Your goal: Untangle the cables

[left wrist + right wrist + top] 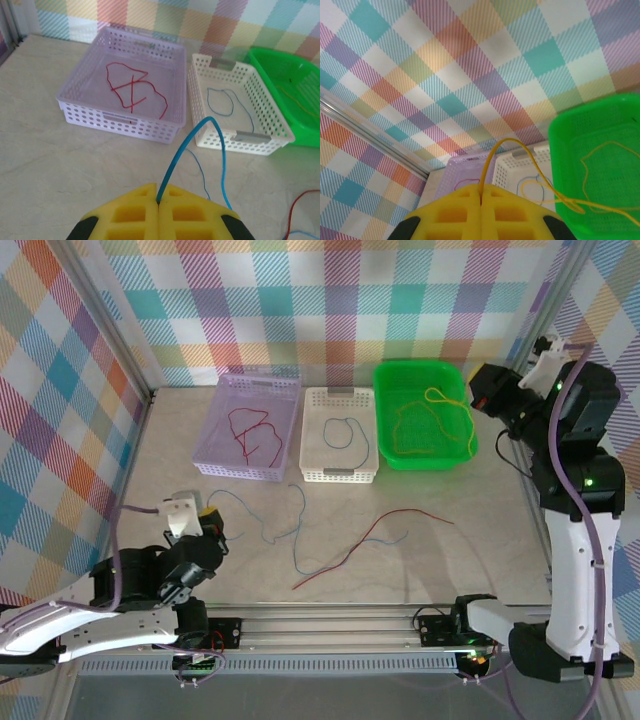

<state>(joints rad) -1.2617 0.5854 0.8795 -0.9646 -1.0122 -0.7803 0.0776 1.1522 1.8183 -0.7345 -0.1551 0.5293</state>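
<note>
Near the front-left corner of the worktop, the left pincer is clenched on a blue cable — the strand rises from between the yellow pads, arcs over and drops back to the surface on the right. At the far right, the right pincer is raised by the edge of the green basket, clamped on a yellow cable whose free length hangs in the air over that basket, while another yellow cable lies curled on its floor. Three baskets stand in a row at the back: the purple basket holds a red cable, the white basket beside it holds a thin blue loop, and the green one sits on the right. Loose on the worktop in front of them lies a long red cable, running beside thin blue strands — where one blue strand ends and another begins I cannot tell.
</note>
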